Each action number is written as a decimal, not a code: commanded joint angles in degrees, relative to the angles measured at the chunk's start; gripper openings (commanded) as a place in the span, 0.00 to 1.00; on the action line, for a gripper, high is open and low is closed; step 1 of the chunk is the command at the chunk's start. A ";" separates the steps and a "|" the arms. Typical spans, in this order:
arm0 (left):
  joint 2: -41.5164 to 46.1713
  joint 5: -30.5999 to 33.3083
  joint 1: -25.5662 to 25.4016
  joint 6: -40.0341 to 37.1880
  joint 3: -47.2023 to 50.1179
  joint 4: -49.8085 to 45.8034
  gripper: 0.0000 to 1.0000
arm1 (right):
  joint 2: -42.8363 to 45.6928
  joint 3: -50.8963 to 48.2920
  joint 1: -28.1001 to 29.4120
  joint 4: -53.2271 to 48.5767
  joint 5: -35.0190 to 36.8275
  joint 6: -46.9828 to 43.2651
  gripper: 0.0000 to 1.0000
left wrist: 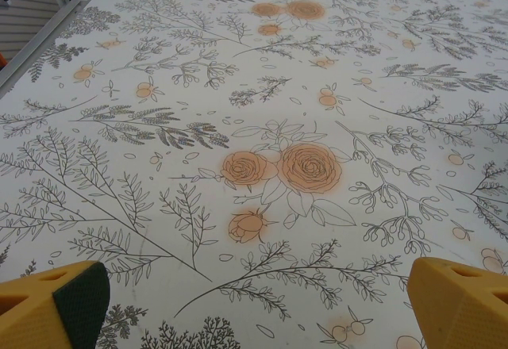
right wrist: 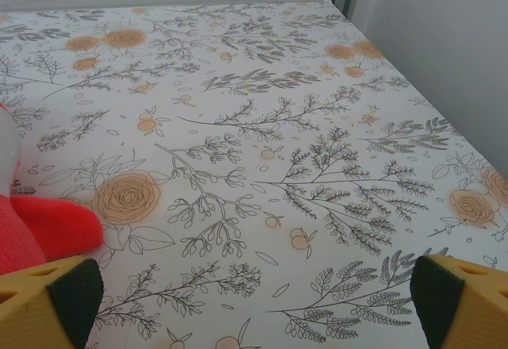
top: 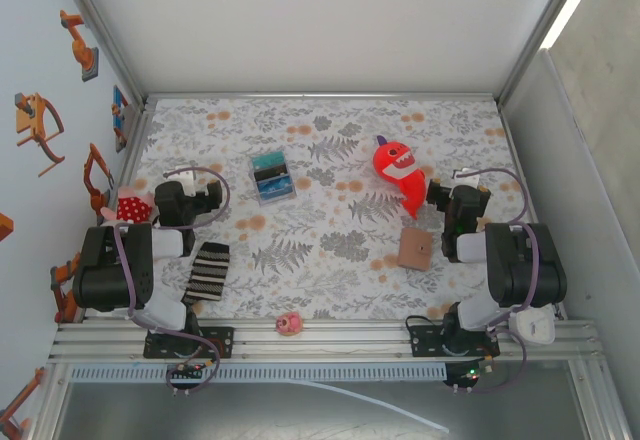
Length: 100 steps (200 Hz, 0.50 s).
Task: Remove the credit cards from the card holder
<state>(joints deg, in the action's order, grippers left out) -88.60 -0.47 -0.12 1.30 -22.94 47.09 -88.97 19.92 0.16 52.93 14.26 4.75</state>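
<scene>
**A:** How far along are we?

**B:** Not begun, I'd judge. The card holder point(top: 414, 249) lies flat on the table point(top: 330, 120) and is clear, with teal, black and blue cards showing. No card lies loose anywhere.

**A:** Where is it?

**B:** Well left of the red shark toy point(top: 398, 173), just to the right of the left gripper.

**A:** And the cards?

**B:** In view — they are inside, and the clear holder shows them. Everything is left to do: drawing the cards out and laying them down.

**A:** The grippers?

**B:** Both stand with their fingers wide apart, holding nothing. The right gripper point(right wrist: 254, 301) hovers over bare cloth just right of the shark, whose red edge shows beside its left finger. The left gripper point(left wrist: 254, 309) is well to the left of the shark, over printed roses.

**A:** Any other holder?

**B:** A tan wallet lies just on the near side of the shark. I cannot tell whether it holds anything.
</scene>
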 commanded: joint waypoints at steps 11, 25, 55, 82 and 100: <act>0.36 -0.11 -0.06 0.64 -0.80 -0.10 0.97 | 0.37 0.64 -0.16 0.15 0.89 1.05 0.99; 0.49 0.34 -0.14 0.69 -0.73 0.02 0.97 | 0.43 0.64 -0.21 0.11 0.94 0.93 0.99; 1.78 2.09 -0.49 0.92 -0.88 -1.07 0.97 | 0.76 0.48 -0.16 0.16 2.13 1.38 0.99; 5.02 4.08 -0.83 1.14 -1.13 -3.93 0.97 | 1.61 0.51 -0.16 -0.52 2.48 1.43 0.99; 8.01 5.44 -1.36 1.04 -1.58 -7.22 0.97 | 1.65 0.82 -0.16 -1.07 2.52 1.47 0.99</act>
<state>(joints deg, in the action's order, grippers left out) -84.97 2.52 -0.73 1.52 -22.98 43.86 -88.64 19.92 0.16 52.80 15.18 5.17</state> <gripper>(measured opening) 0.970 0.991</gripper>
